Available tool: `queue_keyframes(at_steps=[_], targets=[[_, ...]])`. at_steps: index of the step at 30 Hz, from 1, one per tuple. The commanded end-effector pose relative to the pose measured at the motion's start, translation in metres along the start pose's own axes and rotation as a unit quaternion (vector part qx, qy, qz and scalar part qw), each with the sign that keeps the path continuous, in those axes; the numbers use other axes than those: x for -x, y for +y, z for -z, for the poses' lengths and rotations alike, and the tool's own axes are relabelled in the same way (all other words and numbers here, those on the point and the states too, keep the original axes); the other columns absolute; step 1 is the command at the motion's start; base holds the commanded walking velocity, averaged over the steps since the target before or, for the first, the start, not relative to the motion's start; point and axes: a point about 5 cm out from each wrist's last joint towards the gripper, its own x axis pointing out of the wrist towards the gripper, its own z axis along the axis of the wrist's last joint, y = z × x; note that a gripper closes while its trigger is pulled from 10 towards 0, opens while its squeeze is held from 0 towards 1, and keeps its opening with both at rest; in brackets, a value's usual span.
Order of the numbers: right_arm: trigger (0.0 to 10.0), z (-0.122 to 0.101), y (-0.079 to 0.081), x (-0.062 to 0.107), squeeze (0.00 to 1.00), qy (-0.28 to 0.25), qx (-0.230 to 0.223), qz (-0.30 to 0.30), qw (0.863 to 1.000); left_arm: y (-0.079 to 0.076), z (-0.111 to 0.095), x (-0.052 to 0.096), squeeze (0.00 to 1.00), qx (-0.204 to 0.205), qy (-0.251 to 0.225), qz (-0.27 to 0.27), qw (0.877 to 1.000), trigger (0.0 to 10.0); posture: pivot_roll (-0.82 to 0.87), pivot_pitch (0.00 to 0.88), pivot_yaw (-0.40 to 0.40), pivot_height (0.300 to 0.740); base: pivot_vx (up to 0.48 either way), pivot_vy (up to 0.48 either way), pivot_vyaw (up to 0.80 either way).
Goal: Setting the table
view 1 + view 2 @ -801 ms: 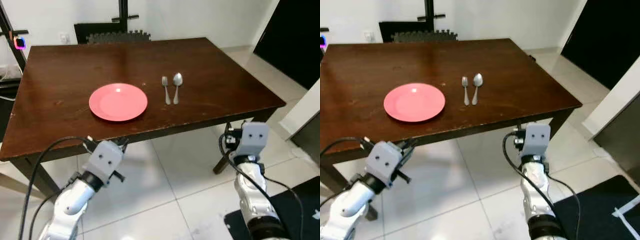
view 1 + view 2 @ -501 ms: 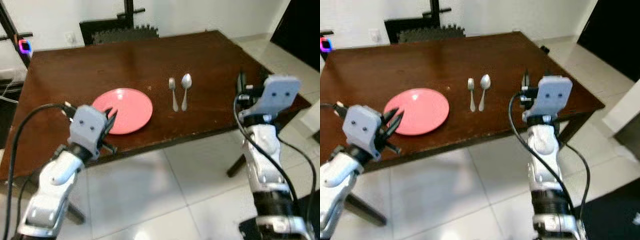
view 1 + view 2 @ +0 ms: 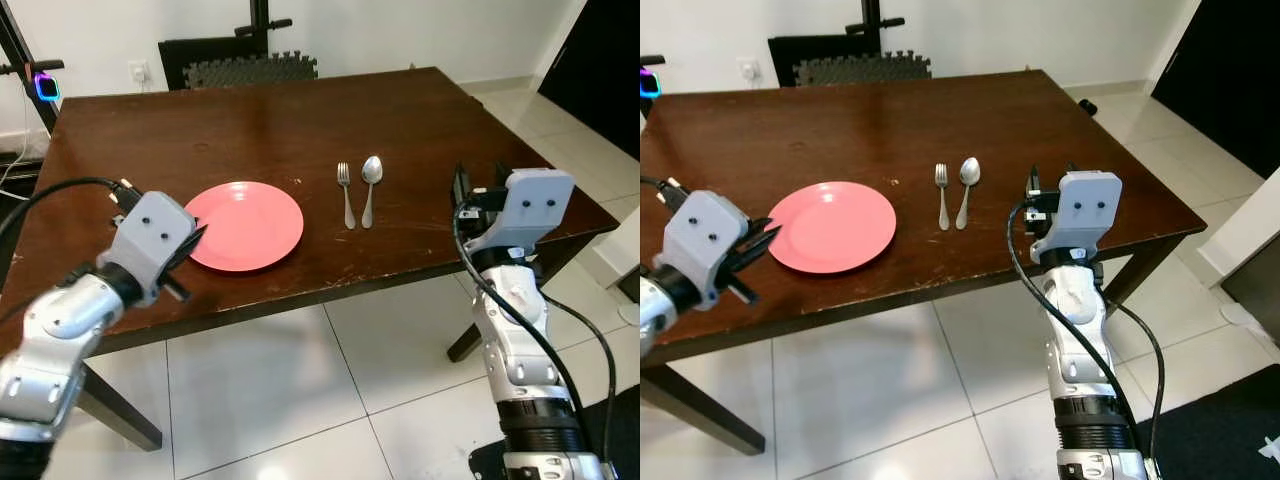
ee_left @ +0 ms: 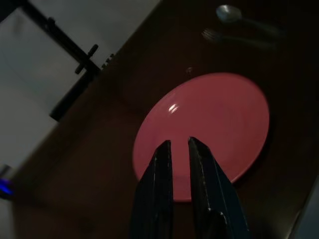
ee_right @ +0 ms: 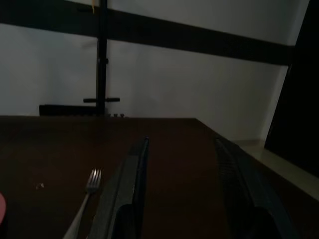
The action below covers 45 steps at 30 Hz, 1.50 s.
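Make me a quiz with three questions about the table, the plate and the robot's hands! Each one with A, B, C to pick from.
1. Where does the spoon lie?
A. on the plate
B. right beside the fork
C. on the floor

2. What colour is the plate?
A. pink
B. blue
C. white

3. How are the right gripper's fingers?
A. shut on the fork
B. shut on the spoon
C. open, holding nothing

Answers: 1 B, the two lie side by side on the table. 2 A, it looks pink in both eye views. 3 C, the right wrist view shows a wide gap between its fingers.
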Motion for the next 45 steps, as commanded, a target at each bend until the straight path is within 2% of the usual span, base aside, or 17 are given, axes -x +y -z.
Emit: queue_keyframes(at_steps=[1,2,5,9,20,21,22,26,30,35,37,38,41,42,43,44,45], targets=[[10.0,0.001,-0.003,0.002,0.00,0.008,-0.001,0.003,1.000,-0.007,0.004,-0.001,0.00,-0.043,0.006,0.035,0.998,10.0,0.08,0.084,0.036,0.740,0.000,0.000,0.00],[10.0,0.002,-0.003,0.004,0.00,0.011,-0.003,0.003,1.000,-0.013,0.016,0.003,1.00,-0.119,0.024,0.090,0.988,10.0,0.08,0.089,0.038,0.740,0.000,0.000,0.00],[10.0,0.002,-0.003,0.004,0.00,0.013,-0.004,0.003,1.000,-0.016,0.020,0.005,1.00,-0.130,0.030,0.107,0.985,10.0,0.08,0.090,0.037,0.740,0.000,0.000,0.00],[10.0,0.004,0.001,0.006,0.00,0.022,-0.008,-0.001,1.000,-0.031,0.044,0.006,1.00,-0.193,0.046,0.140,0.970,10.0,0.08,0.106,0.040,0.740,0.000,0.000,0.00],[10.0,0.000,0.016,0.004,0.00,0.024,-0.022,-0.022,0.999,-0.042,0.056,-0.014,1.00,-0.202,0.041,0.166,0.964,10.0,0.06,0.150,0.056,0.740,0.000,0.000,0.00],[10.0,-0.001,0.018,0.003,0.00,0.023,-0.023,-0.023,0.999,-0.039,0.055,-0.015,0.20,-0.206,0.034,0.164,0.964,10.0,0.06,0.150,0.056,0.740,0.000,0.000,0.00],[10.0,-0.003,0.019,0.002,0.00,0.020,-0.025,-0.025,0.999,-0.034,0.053,-0.016,0.00,-0.208,0.028,0.156,0.965,10.0,0.06,0.150,0.056,0.740,0.000,0.000,0.00],[10.0,-0.007,0.026,0.000,0.00,0.016,-0.034,-0.035,0.999,-0.022,0.048,-0.016,0.00,-0.217,0.018,0.137,0.966,10.0,0.07,0.153,0.072,0.740,0.000,0.000,0.00],[10.0,-0.015,0.047,-0.005,0.00,0.006,-0.057,-0.075,0.996,-0.002,0.040,-0.007,0.00,-0.207,0.009,0.098,0.973,10.0,0.08,0.154,0.074,0.740,0.000,0.000,0.00],[10.0,-0.024,0.081,-0.005,0.00,0.007,-0.104,-0.160,0.982,0.024,0.038,0.004,0.00,-0.087,0.018,0.017,0.996,10.0,0.09,0.152,0.073,0.740,0.000,0.000,0.00],[10.0,-0.024,0.089,-0.004,0.00,0.013,-0.126,-0.176,0.976,0.028,0.040,0.006,0.00,-0.064,0.021,-0.004,0.998,10.0,0.10,0.153,0.065,0.740,0.000,0.000,0.00],[10.0,-0.023,0.110,0.000,0.00,0.047,-0.200,-0.214,0.955,0.032,0.043,0.011,0.00,-0.018,0.026,-0.041,0.999,10.0,0.11,0.147,0.056,0.740,0.000,0.000,0.00],[10.0,-0.024,0.122,0.002,0.00,0.054,-0.213,-0.227,0.949,0.035,0.047,0.014,0.00,0.034,0.037,-0.073,0.996,10.0,0.11,0.144,0.055,0.740,0.000,0.000,0.00],[10.0,-0.024,0.122,0.002,0.00,0.054,-0.213,-0.227,0.949,0.035,0.047,0.014,0.00,0.034,0.037,-0.073,0.996,10.0,0.11,0.144,0.055,0.740,0.000,0.000,0.00],[10.0,-0.025,0.123,0.002,0.00,0.052,-0.212,-0.228,0.949,0.033,0.048,0.017,0.00,-0.009,0.042,-0.062,0.997,10.0,0.11,0.141,0.045,0.740,0.000,0.000,0.00],[10.0,-0.027,0.123,0.001,0.00,0.048,-0.213,-0.229,0.949,0.020,0.050,0.019,0.00,-0.092,0.045,0.000,0.995,10.0,0.12,0.145,0.041,0.740,0.000,0.000,0.00],[10.0,-0.027,0.122,0.000,0.00,0.047,-0.213,-0.229,0.949,0.016,0.050,0.019,0.00,-0.108,0.045,0.017,0.993,10.0,0.12,0.145,0.041,0.740,0.000,0.000,0.00]])
